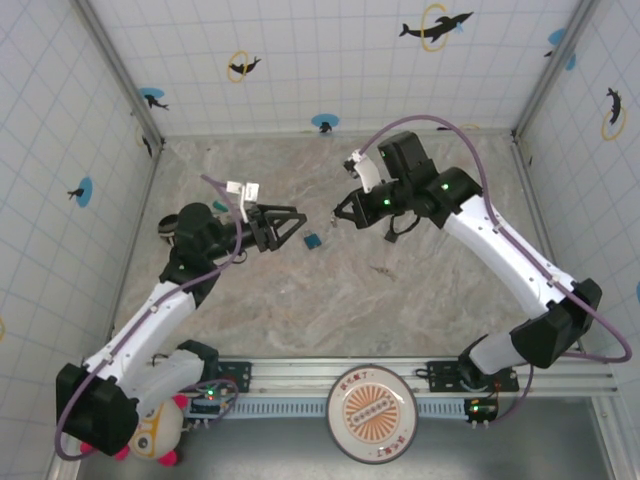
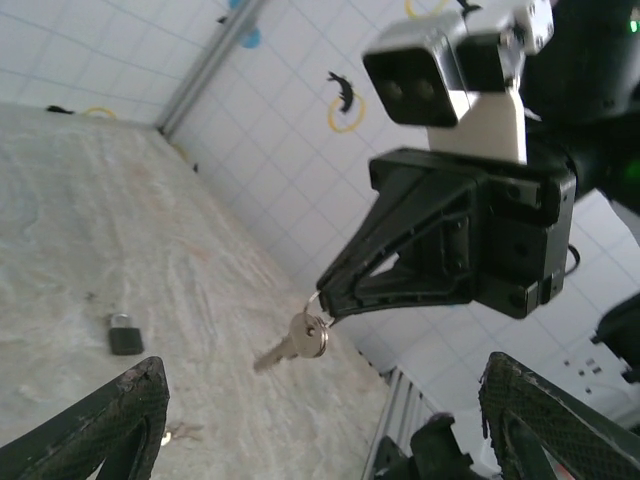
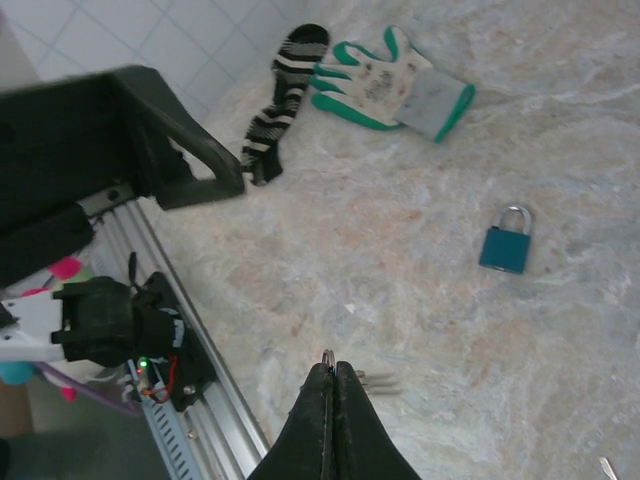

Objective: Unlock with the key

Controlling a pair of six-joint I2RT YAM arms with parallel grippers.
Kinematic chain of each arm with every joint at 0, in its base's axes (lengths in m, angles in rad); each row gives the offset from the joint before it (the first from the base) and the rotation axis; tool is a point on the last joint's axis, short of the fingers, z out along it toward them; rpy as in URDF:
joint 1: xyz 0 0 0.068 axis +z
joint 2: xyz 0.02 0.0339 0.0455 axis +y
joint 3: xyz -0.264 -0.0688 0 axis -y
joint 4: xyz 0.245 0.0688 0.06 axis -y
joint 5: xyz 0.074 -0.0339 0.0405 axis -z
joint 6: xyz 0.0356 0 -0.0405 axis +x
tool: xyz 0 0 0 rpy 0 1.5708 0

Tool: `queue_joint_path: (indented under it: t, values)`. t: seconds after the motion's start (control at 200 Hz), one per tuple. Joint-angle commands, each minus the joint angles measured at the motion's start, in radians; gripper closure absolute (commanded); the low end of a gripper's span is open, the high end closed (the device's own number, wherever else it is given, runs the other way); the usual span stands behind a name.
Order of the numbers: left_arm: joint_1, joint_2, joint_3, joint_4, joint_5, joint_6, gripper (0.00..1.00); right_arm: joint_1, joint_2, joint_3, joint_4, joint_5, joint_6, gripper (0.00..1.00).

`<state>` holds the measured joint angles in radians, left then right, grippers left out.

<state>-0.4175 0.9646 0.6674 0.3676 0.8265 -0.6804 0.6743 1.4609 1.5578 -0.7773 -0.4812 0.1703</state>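
Right gripper (image 3: 329, 372): clenched, its two dark fingers pressed flat together. It pinches a thin wire ring (image 3: 327, 356) at the fingertips.

A small silvery flat key (image 2: 293, 343) hangs from that ring. In the left wrist view it dangles below the right gripper's tips, blade slanting down, in the air above the table and touching nothing else. No stamp or brand can be read on it.

Left gripper (image 1: 293, 228): released, fingers spread wide with nothing between them. It points toward the right gripper, and the key hangs between the two.

A small teal-blue padlock with a silvery shackle (image 3: 504, 243) lies flat on the marbled beige table (image 1: 420, 290), on the surface under the gap between the two grippers. The key is apart from it. The shackle appears seated in the body. No maker's mark is legible.

A white knitted glove with green fingertips and cuff (image 3: 395, 85) lies at the far left of the table, just beside a black-and-white striped sock (image 3: 283, 95).

A round cream disc with an orange rim (image 1: 371, 417) sits at the near rail between the arm bases. It carries red characters too small to read.

The tiled walls bear stickers of dark dolphins in orange rings (image 1: 437, 25), without text.
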Motion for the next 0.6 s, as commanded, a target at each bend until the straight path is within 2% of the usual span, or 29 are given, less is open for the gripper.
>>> queue_joint_path:
  t: [0.0,0.125,0.385,0.596]
  values:
    - [-0.056,0.028,0.034,0.022,-0.006,0.068,0.17,0.000,0.000,0.057,0.000,-0.086,-0.013,1.00]
    - [-0.113,0.059,0.057,0.021,-0.040,0.088,0.17,0.001,-0.003,0.062,0.017,-0.137,-0.004,1.00]
    - [-0.169,0.119,0.127,0.023,-0.039,0.103,0.17,0.001,-0.002,0.059,0.047,-0.170,0.018,1.00]
    - [-0.189,0.153,0.136,0.022,-0.029,0.102,0.24,-0.002,-0.004,0.059,0.066,-0.179,0.029,1.00]
